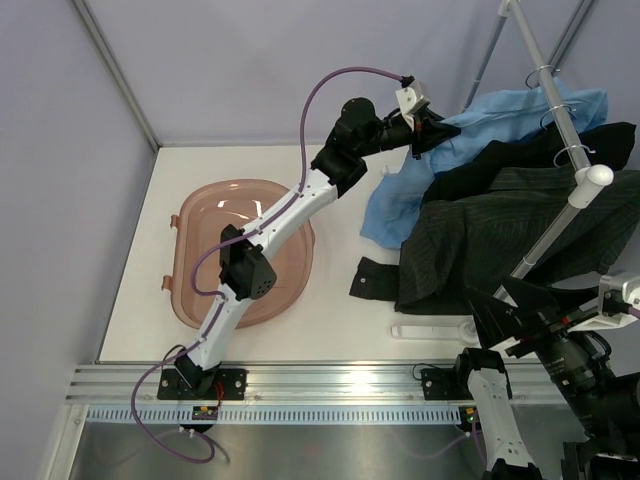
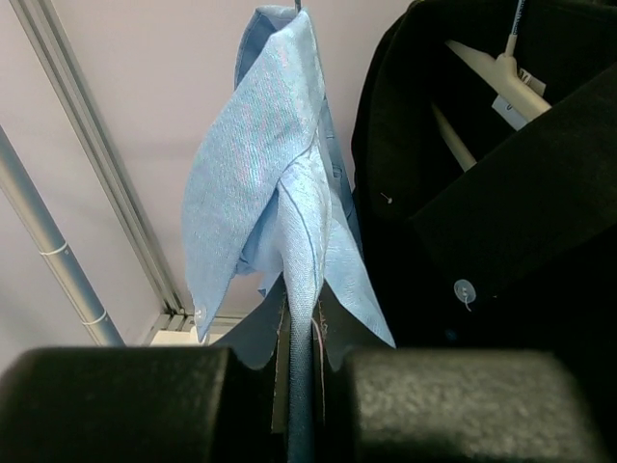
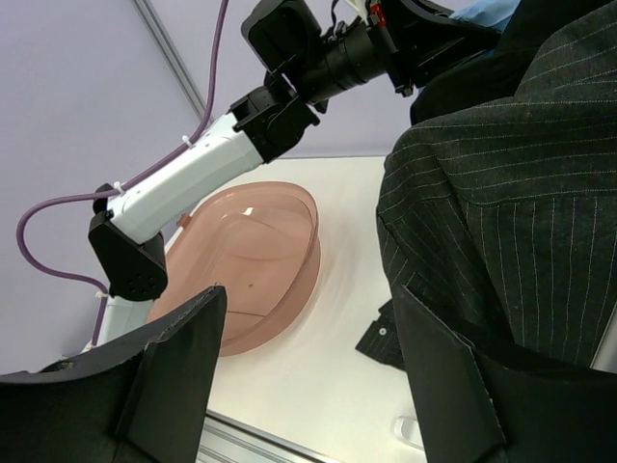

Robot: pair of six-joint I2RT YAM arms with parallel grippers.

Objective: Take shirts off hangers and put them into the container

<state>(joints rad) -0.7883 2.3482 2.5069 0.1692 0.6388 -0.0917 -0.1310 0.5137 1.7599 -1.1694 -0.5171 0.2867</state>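
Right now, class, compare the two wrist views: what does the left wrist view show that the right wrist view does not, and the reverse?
Only the left wrist view: a fold of the blue shirt pinched between the left fingers, and a cream hanger inside the black shirt. Only the right wrist view: the pink tub, the pinstriped shirt and the open right fingers. Both: the blue shirt, just a sliver in the right view.

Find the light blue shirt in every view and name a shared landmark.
Top external: light blue shirt upper right, on the rack.
Left wrist: centre, pinched between the jaws.
Right wrist: sliver at the top edge.
Shared landmark: left gripper, shut on the shirt.
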